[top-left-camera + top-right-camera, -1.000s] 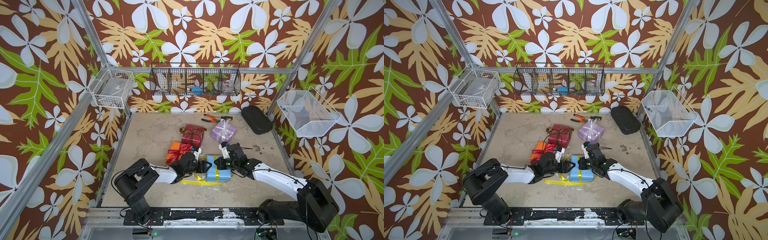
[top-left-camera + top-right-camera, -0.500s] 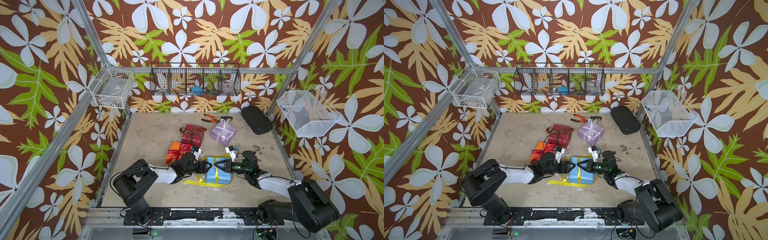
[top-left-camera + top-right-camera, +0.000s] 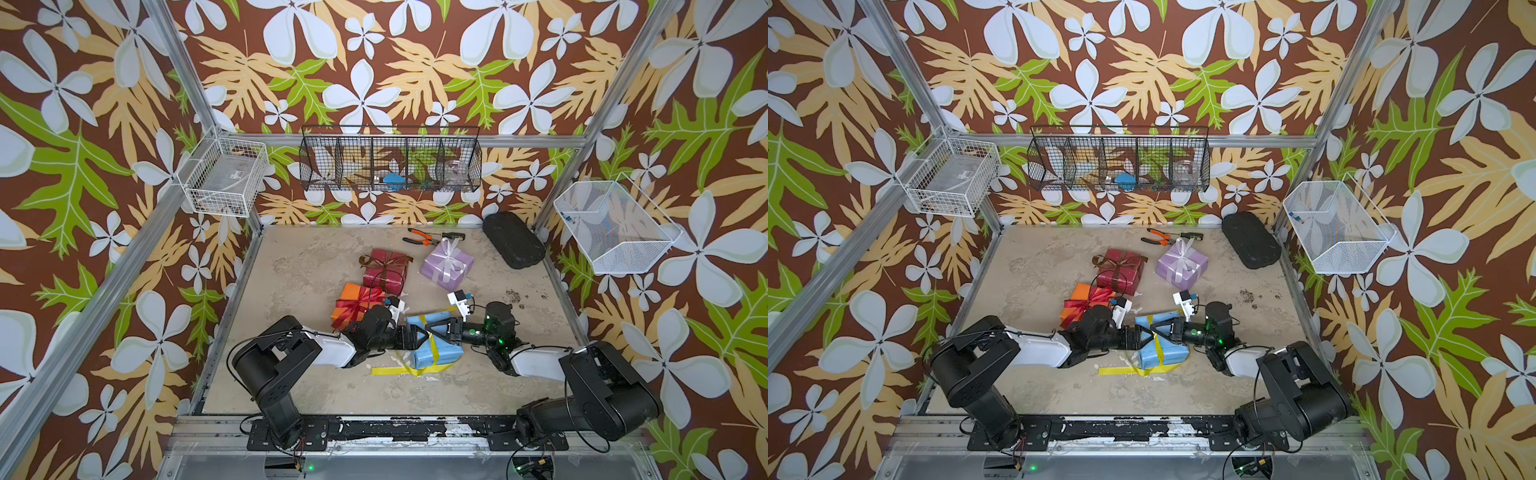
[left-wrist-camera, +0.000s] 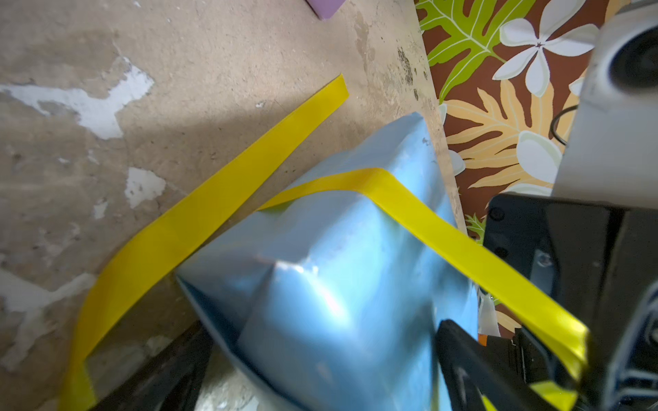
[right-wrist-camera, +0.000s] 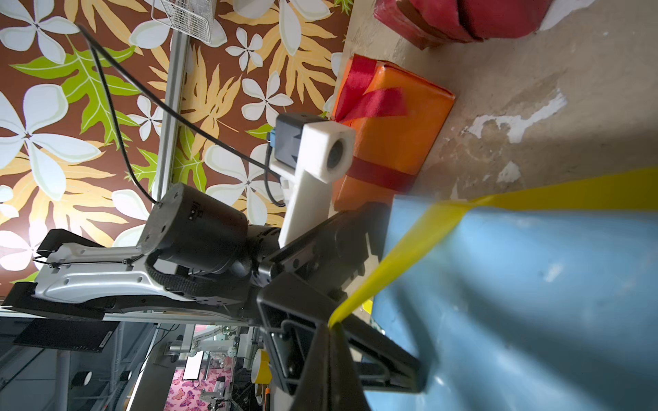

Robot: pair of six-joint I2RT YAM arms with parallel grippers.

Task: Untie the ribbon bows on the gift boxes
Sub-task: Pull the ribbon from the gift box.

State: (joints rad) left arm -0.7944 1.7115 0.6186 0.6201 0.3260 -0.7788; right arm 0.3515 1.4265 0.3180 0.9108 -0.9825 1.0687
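Yellow satin ribbon (image 3: 392,369) loose around light blue glossy-paper gift box (image 3: 440,355), front centre of worn beige tabletop (image 3: 311,270); one tail flat on table. Right gripper (image 5: 331,329): jaws pinched on taut ribbon strand. Left gripper (image 3: 419,337): jaws spread wide, straddling box end, holding nothing. Behind: orange paper box (image 3: 351,307), dark red paper box (image 3: 384,272), lilac paper box (image 3: 446,268), bows tied.
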